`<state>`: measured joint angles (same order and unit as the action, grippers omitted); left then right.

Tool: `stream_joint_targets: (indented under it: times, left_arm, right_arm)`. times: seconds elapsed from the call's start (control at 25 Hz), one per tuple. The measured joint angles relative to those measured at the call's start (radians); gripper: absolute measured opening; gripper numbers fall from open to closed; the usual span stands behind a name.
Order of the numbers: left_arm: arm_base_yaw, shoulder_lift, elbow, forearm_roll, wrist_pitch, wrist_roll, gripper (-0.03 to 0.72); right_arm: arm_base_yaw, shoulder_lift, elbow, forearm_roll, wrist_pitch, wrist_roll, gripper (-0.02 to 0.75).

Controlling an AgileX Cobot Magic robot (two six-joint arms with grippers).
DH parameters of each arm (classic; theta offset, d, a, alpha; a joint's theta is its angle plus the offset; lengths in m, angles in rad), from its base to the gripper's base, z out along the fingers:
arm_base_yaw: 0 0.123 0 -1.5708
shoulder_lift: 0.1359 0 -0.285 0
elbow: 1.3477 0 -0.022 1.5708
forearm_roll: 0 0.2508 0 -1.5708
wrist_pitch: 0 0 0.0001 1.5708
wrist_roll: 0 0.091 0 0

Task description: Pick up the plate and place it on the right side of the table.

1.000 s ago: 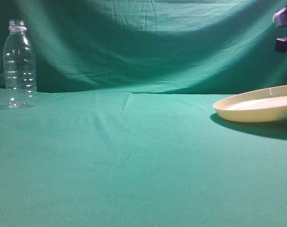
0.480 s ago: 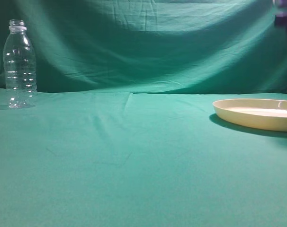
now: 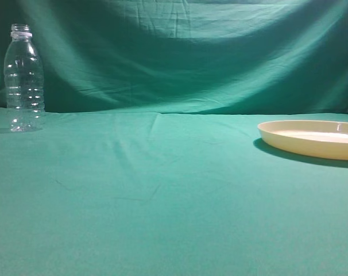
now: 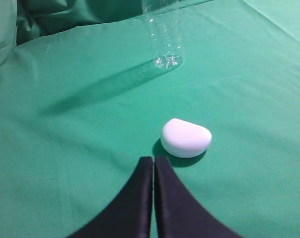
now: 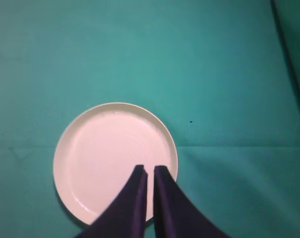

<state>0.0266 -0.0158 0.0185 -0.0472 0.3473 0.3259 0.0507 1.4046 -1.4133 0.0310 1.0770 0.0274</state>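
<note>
The cream plate (image 3: 309, 140) lies flat on the teal-green table (image 3: 162, 195) at the right edge of the exterior view. In the right wrist view the plate (image 5: 103, 148) lies well below my right gripper (image 5: 150, 170). That gripper's jaws stand a narrow gap apart, hold nothing and do not touch the plate. My left gripper (image 4: 153, 159) is shut and empty, low over the cloth. Neither gripper shows in the exterior view.
A clear plastic bottle (image 3: 23, 80) stands at the far left near the backdrop, and it also shows in the left wrist view (image 4: 165, 34). A small white rounded object (image 4: 185, 138) lies on the cloth just ahead of my left gripper.
The plate went from tilted and lifted to lying flat on the cloth. My right arm rose out of the top right of the exterior view.
</note>
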Motion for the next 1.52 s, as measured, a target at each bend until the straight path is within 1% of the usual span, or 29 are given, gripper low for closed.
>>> stream_joint_targets:
  times: [0.2, 0.48, 0.72, 0.84, 0.96, 1.08, 1.2, 1.36, 1.52]
  left_arm:
    - [0.0, 0.0, 0.0, 0.0, 0.0, 0.0, 0.0]
    - [0.0, 0.0, 0.0, 0.0, 0.0, 0.0, 0.0]
    - [0.0, 0.0, 0.0, 0.0, 0.0, 0.0, 0.0]
    - [0.0, 0.0, 0.0, 0.0, 0.0, 0.0, 0.0]
    - [0.0, 0.0, 0.0, 0.0, 0.0, 0.0, 0.0]
    - [0.0, 0.0, 0.0, 0.0, 0.0, 0.0, 0.0]
    - [0.0, 0.0, 0.0, 0.0, 0.0, 0.0, 0.0]
    - [0.0, 0.0, 0.0, 0.0, 0.0, 0.0, 0.0]
    - [0.0, 0.0, 0.0, 0.0, 0.0, 0.0, 0.0]
  right_arm:
    - [0.0, -0.227, 0.11, 0.058, -0.035, -0.036, 0.0]
    - [0.0, -0.539, 0.355, 0.174, -0.088, -0.18, 0.0]
    - [0.0, -0.822, 0.533, 0.197, -0.156, -0.193, 0.0]
    - [0.0, -0.954, 0.591, 0.224, -0.181, -0.193, 0.0]
    - [0.0, -1.056, 0.623, 0.229, -0.165, -0.193, 0.0]
    - [0.0, -1.108, 0.629, 0.208, -0.104, -0.194, 0.0]
    - [0.0, -1.119, 0.629, 0.193, -0.107, -0.194, 0.0]
    - [0.0, -1.119, 0.671, 0.176, -0.203, -0.194, 0.0]
    - [0.0, -1.156, 0.81, 0.172, -0.344, -0.2, 0.0]
